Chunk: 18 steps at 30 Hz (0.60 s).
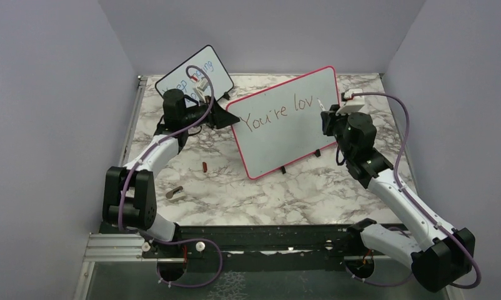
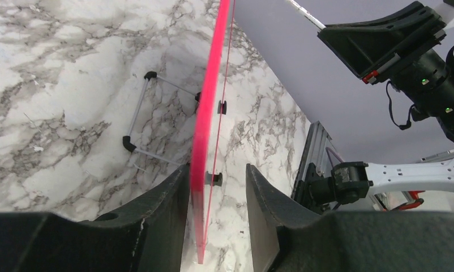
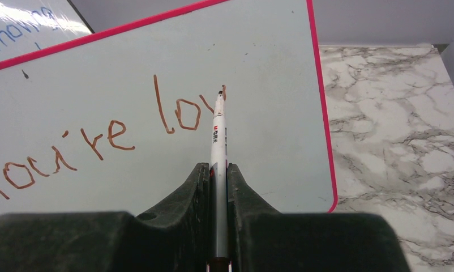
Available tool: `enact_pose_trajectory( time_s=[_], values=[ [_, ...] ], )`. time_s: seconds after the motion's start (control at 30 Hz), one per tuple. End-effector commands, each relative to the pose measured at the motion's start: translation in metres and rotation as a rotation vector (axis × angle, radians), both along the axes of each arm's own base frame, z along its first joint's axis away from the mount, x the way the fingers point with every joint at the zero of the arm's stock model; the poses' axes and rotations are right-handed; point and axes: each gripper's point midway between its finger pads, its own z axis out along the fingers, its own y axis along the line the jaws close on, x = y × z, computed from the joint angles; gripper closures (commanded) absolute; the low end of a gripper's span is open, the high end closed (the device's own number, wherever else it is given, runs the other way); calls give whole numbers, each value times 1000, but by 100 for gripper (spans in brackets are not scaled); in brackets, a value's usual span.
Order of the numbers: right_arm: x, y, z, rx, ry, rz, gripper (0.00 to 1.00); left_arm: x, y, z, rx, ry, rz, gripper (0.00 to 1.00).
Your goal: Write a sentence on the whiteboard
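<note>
The left pincer (image 2: 216, 170), fingers apart, straddled the left edge of the whiteboard (image 1: 285, 147) near the desk's (image 1: 254, 200) far edge. The sentence (image 1: 279, 112) read only "You're lov", the rest apparently unwritten. The right pincer (image 3: 218, 167) clamped a marker (image 3: 218, 130) at the "v".

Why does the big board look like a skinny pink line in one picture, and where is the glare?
Left wrist view: the camera looks along the whiteboard, so only its pink edge shows, between the fingers of the left pincer. Right wrist view: glare whitens the smaller board at top left; the sentence looks sharp.
</note>
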Motion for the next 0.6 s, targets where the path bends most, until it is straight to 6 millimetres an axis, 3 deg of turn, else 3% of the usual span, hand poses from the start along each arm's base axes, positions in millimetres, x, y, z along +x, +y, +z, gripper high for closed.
enact_pose_trajectory(
  time_s=[0.0, 0.1, 0.27, 0.47, 0.57],
  values=[
    [-7, 2, -2, 31, -3, 24, 99, -18, -15, -12, 22, 10, 38, 58],
    [-8, 2, 1, 38, -9, 30, 99, -25, -25, -24, 33, 25, 43, 59],
    [-12, 0, 5, 39, -24, 28, 99, -20, -22, -32, 44, 29, 101, 64],
    [-15, -2, 6, 31, -28, 29, 99, -22, -18, -34, 40, 23, 73, 76],
    [-16, -1, 5, 29, -24, 36, 99, -25, -12, -38, 34, 35, 39, 89]
  ],
)
